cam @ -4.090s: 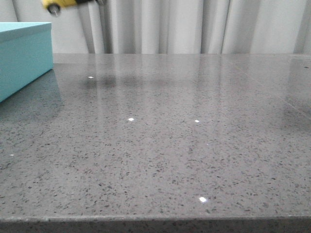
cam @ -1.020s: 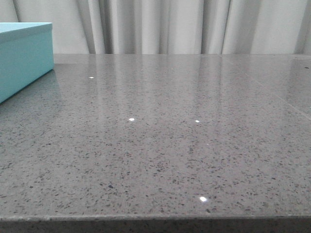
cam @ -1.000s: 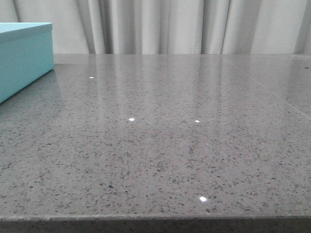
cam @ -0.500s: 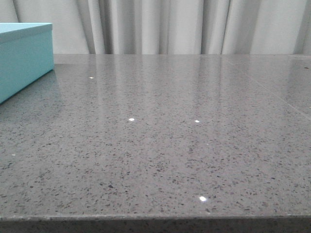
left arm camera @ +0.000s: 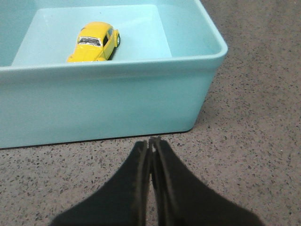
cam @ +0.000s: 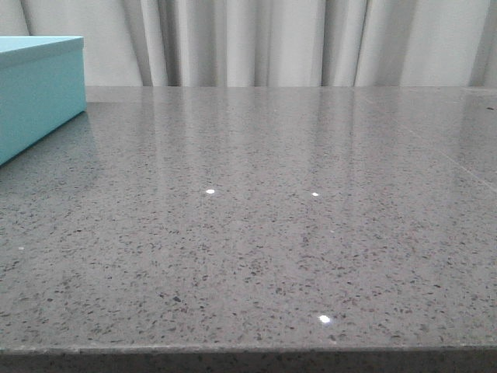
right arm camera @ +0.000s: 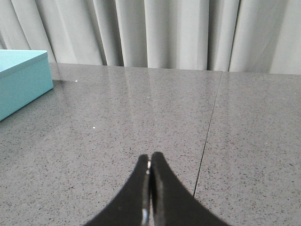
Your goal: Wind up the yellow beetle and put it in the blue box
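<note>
One yellow beetle (left arm camera: 94, 42) inside one blue box (left arm camera: 108, 103); both jaws pressed together, empty.

Low front view and both wrist views, all sharing the blue box (cam: 39, 89).

Probably a staged robot test room, not a lived-in home: a polished grey speckled stone worktop (cam: 295, 233) with a tile seam, backed wall to wall by pale pleated curtains (cam: 272, 39), with little else around.
</note>
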You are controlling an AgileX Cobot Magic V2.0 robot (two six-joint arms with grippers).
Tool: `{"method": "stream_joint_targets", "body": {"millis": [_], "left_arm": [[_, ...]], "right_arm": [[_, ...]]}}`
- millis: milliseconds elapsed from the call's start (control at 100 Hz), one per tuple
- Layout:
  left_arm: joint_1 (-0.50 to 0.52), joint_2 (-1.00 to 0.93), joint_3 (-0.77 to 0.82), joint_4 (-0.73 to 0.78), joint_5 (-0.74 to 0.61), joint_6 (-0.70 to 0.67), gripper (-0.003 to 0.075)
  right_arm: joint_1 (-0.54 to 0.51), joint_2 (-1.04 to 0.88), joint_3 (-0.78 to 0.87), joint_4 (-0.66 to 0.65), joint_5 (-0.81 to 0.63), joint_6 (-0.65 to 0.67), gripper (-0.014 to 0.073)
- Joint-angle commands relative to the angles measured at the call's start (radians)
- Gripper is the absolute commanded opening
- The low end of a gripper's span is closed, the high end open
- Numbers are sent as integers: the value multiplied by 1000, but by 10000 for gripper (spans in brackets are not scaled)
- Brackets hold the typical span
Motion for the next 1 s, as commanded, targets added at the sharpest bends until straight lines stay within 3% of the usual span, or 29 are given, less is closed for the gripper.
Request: {"method": "stream_joint_targets", "body": {"millis": [0, 680, 740, 850, 990], "left_arm": [[2, 5, -27, -21, -71, 0, -19], [-2, -69, -25, 18, -82, -11, -19], [-13, -93, -8, 18, -135, -11, -19], [-47, -130, 78, 21, -357, -40, -19], [-69, -199, 192, 169, -524, -259, -19]], "right_arm": [[2, 7, -25, -13, -90, -8, -50], [2, 7, -25, -13, -90, -8, -50], [2, 7, -25, -13, -90, -8, -50], [2, 7, -25, -13, -90, -8, -50], [2, 7, -25, -13, -90, -8, -50]]}}
